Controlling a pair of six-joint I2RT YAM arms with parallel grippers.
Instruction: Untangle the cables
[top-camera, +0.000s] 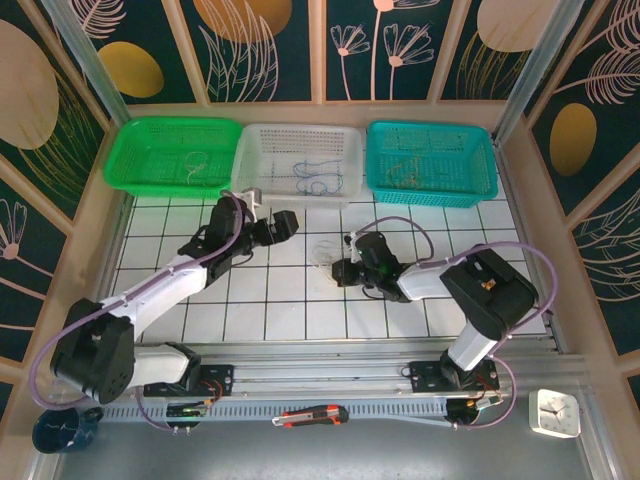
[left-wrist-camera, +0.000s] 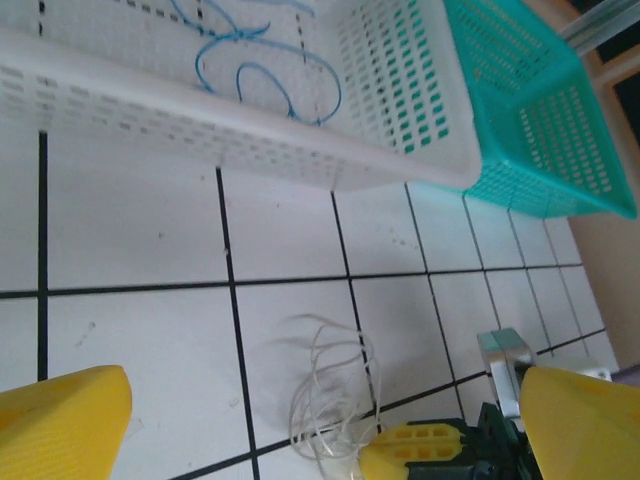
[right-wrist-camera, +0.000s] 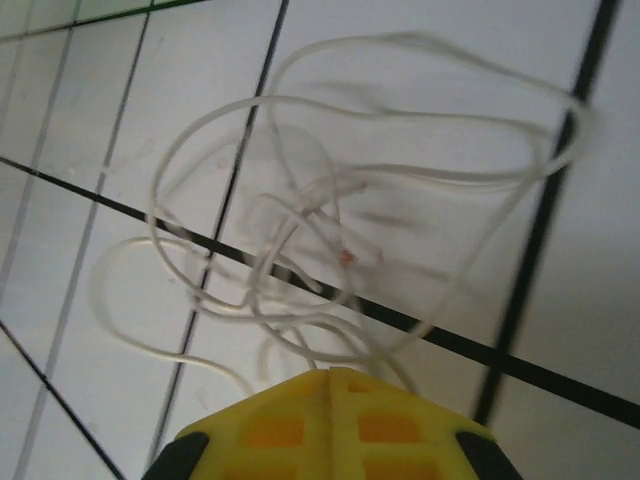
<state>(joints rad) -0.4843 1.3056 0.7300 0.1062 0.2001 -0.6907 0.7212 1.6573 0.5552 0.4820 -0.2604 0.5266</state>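
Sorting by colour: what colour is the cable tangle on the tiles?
White; the thin cable tangle shows best in the right wrist view.

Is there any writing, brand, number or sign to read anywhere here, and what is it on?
None can be read.
The clock, near right corner: dial marks too small to read.
The knife, on the near rail: no legible brand.
The right gripper, shut on the white cable: plain yellow, no label.
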